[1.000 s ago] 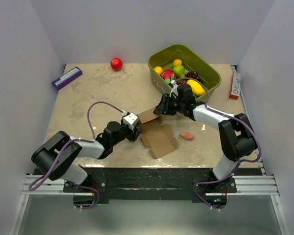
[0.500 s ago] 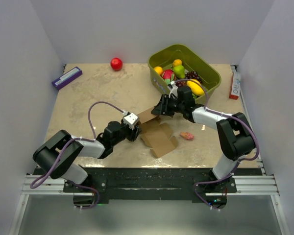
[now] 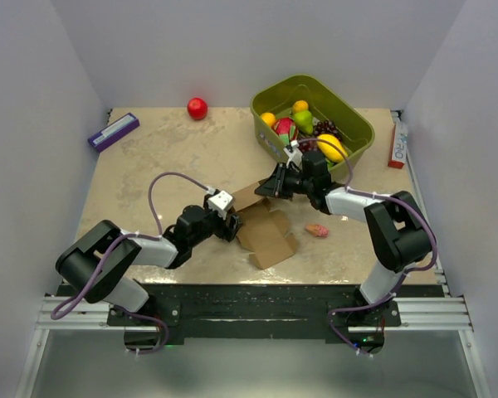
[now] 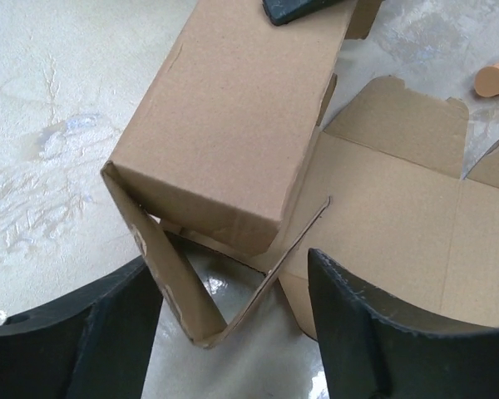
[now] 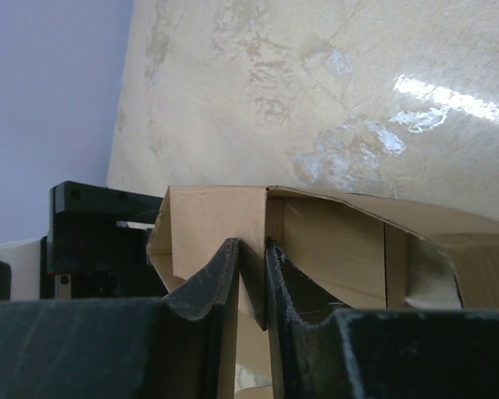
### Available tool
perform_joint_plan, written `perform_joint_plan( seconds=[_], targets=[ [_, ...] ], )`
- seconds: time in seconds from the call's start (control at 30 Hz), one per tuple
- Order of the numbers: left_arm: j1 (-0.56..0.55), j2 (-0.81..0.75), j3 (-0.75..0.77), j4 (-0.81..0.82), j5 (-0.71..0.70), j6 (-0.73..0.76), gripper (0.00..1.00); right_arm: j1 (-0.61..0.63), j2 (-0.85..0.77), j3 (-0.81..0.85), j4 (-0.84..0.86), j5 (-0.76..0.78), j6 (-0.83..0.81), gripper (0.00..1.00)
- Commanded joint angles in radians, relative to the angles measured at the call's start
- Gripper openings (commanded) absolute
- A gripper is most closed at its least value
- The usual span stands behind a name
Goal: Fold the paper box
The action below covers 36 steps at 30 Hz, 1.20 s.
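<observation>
My right end effector (image 5: pixel 249 251) clamps a paper box (image 5: pixel 341 241) flap; the left end effector (image 4: pixel 229 270) is released, straddling its corner. Lettering on the slim carton (image 3: pixel 397 143) — unreadable.

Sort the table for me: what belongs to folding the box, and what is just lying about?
Belongs to the job: plain brown cardboard paper box, partly folded.

Lying about: green plastic bin of fruit; small red round object; purple-and-white flat box; red-and-white slim box; small pinkish object beside the cardboard.
</observation>
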Motion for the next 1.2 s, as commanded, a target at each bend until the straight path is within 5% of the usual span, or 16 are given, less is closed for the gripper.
perform_joint_plan(
  seconds=[0.0,0.27,0.6,1.17],
  targets=[
    [0.006,-0.035,-0.012,0.054,-0.015,-0.059,0.77,-0.016,0.03,-0.07,0.016,0.039,0.127,0.11],
    [0.034,-0.177,-0.058,-0.01,-0.006,-0.117,0.87,-0.016,0.032,-0.144,0.141,0.071,0.216,0.02],
    [0.089,-0.282,-0.166,-0.004,0.068,-0.192,0.87,-0.017,0.03,-0.171,0.188,0.094,0.267,0.0],
    [0.077,-0.015,-0.009,0.131,0.105,-0.177,0.61,-0.016,-0.009,-0.193,0.202,0.151,0.293,0.0]
  ],
)
